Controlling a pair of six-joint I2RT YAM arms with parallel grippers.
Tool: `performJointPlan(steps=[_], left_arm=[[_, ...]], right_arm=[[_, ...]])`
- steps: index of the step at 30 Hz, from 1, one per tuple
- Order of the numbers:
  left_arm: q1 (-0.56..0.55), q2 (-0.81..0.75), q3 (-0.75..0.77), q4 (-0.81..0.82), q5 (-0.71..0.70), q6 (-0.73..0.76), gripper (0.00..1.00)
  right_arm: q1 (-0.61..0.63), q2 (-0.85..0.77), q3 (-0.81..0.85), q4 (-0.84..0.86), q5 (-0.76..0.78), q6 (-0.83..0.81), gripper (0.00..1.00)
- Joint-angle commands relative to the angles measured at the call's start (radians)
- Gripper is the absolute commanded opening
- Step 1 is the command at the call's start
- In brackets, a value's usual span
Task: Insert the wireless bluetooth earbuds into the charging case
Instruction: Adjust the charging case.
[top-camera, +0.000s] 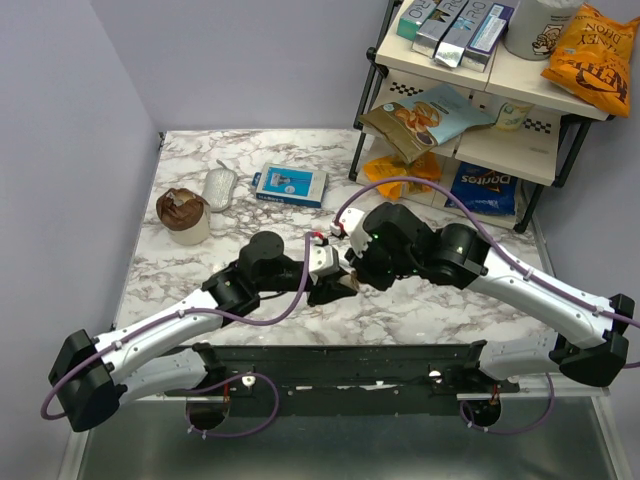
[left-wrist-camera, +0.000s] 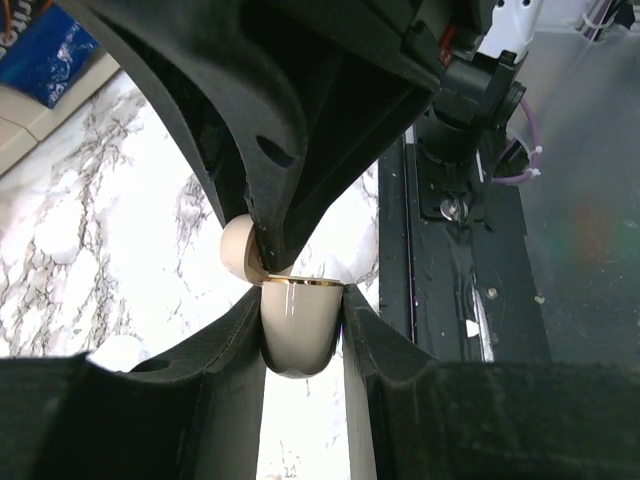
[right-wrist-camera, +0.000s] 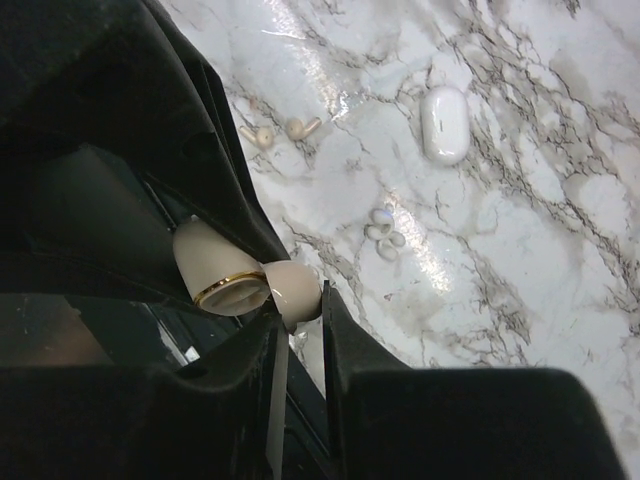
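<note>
**Top external view.** The left gripper (top-camera: 333, 288) and the right gripper (top-camera: 354, 277) meet tip to tip above the middle of the marble table (top-camera: 180, 265). Far behind them lie a blue box (top-camera: 290, 185), a crumpled silver wrapper (top-camera: 220, 188) and a brown-topped cup (top-camera: 183, 215). A snack shelf (top-camera: 470, 150) stands at the back right.

**Left wrist view.** The left fingers (left-wrist-camera: 225, 350) are clamped on both sides of the cream charging case (left-wrist-camera: 297, 335), whose gold rim faces up. The right arm's jaws converge from above and pinch the edge of its round lid (left-wrist-camera: 238, 250), which is swung open to one side.

**Right wrist view.** The right fingers (right-wrist-camera: 262, 345) are closed on the lid at their tips, and the gold-rimmed case body sits just beside it. What look like spare ear tips (right-wrist-camera: 385, 235) lie loose on the marble as a cluster of tiny glossy white pieces, well apart from the case. The pieces are too small to count with confidence. A white oval case (right-wrist-camera: 445, 123) and the two cream stemmed wireless bluetooth earbuds lie farther off.
</note>
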Motion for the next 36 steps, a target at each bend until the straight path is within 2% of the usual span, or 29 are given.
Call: performJointPlan(steps=[1, 2, 5, 12, 16, 17, 21, 26, 31, 36], left_arm=[[-0.001, -0.074, -0.062, 0.144, -0.029, 0.001, 0.00], [-0.001, -0.081, -0.076, 0.168, -0.035, -0.002, 0.00], [-0.001, -0.101, -0.091, 0.196, -0.058, -0.013, 0.00], [-0.001, -0.137, -0.128, 0.260, -0.129, -0.034, 0.00], [-0.001, -0.201, -0.226, 0.449, -0.244, -0.134, 0.00], [-0.001, -0.213, -0.279, 0.549, -0.286, -0.158, 0.00], [-0.001, -0.238, -0.366, 0.727, -0.351, -0.260, 0.00], [-0.003, -0.224, -0.424, 0.904, -0.362, -0.366, 0.00], [-0.003, -0.204, -0.420, 0.929, -0.338, -0.383, 0.00], [-0.006, -0.206, -0.397, 0.888, -0.302, -0.380, 0.00]], right_arm=[[0.007, -0.033, 0.030, -0.021, -0.010, 0.018, 0.29], [0.007, -0.039, 0.031, -0.016, -0.004, 0.018, 0.35], [0.007, -0.044, 0.036, -0.010, 0.000, 0.047, 0.43], [0.006, -0.067, 0.050, 0.008, 0.040, 0.071, 0.60], [0.004, -0.180, -0.036, 0.115, 0.121, 0.126, 0.64], [0.000, -0.206, -0.063, 0.151, 0.146, 0.136, 0.67], [-0.011, -0.306, -0.179, 0.319, 0.160, 0.168, 0.68], [-0.013, -0.320, -0.255, 0.407, 0.045, 0.159, 0.68], [-0.013, -0.281, -0.278, 0.458, -0.006, 0.142, 0.69], [-0.013, -0.274, -0.272, 0.516, -0.004, 0.128, 0.68]])
